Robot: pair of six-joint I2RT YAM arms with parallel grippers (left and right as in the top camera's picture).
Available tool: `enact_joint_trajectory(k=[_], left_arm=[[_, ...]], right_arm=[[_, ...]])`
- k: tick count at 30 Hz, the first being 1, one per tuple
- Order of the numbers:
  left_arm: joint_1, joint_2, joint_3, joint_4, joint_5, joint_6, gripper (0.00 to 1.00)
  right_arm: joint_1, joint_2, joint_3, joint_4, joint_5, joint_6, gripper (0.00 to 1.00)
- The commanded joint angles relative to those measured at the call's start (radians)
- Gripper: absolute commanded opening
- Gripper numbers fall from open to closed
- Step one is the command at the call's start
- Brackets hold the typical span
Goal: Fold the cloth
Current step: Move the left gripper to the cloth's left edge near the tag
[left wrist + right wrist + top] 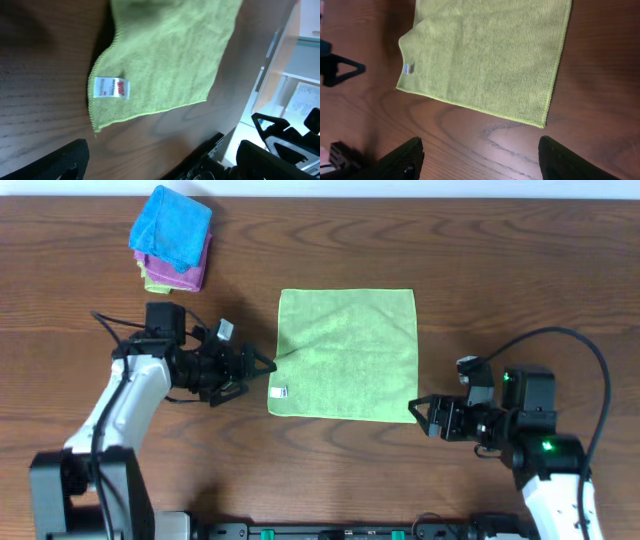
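The light green cloth (pixel 346 353) lies flat and spread out on the wooden table, its small white tag (pixel 281 392) at the front left edge. My left gripper (pixel 262 367) is open and empty, just left of the cloth's left edge near the tag. In the left wrist view the cloth (pixel 170 55) and tag (pixel 109 88) lie ahead of the open fingers (pixel 160 162). My right gripper (pixel 421 416) is open and empty, just off the cloth's front right corner. The right wrist view shows the cloth (pixel 490 55) ahead of the open fingers (pixel 480 162).
A stack of folded cloths stands at the back left: a bright blue cloth (pixel 171 227) on top of a purple cloth (pixel 190 276), with a yellow-green one beneath. The table's front edge is well behind both grippers.
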Motion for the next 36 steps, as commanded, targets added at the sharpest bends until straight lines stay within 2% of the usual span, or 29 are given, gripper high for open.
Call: enact_joint_trajectory(k=[1,13,20,28,34,36], left_arm=[[-0.004,0.049,-0.005,0.014,0.024,0.022,0.95],[-0.004,0.206,-0.031,0.074,0.034,0.018,0.95],[-0.004,0.236,-0.125,0.209,0.094,-0.056,0.95],[-0.051,0.236,-0.222,0.404,0.101,-0.205,0.95],[-0.130,0.236,-0.232,0.466,0.018,-0.295,0.95],[-0.151,0.236,-0.232,0.477,-0.004,-0.304,1.00]], right_arm=[[-0.009,0.038,-0.006,0.018,-0.048,-0.016,0.74],[-0.009,0.072,-0.006,0.068,-0.048,-0.008,0.75],[-0.009,0.072,-0.006,0.088,-0.047,0.007,0.75],[-0.009,0.072,-0.006,0.088,-0.048,0.007,0.76],[-0.009,0.072,-0.006,0.087,-0.048,0.026,0.79],[-0.009,0.072,-0.006,0.086,-0.047,0.026,0.79]])
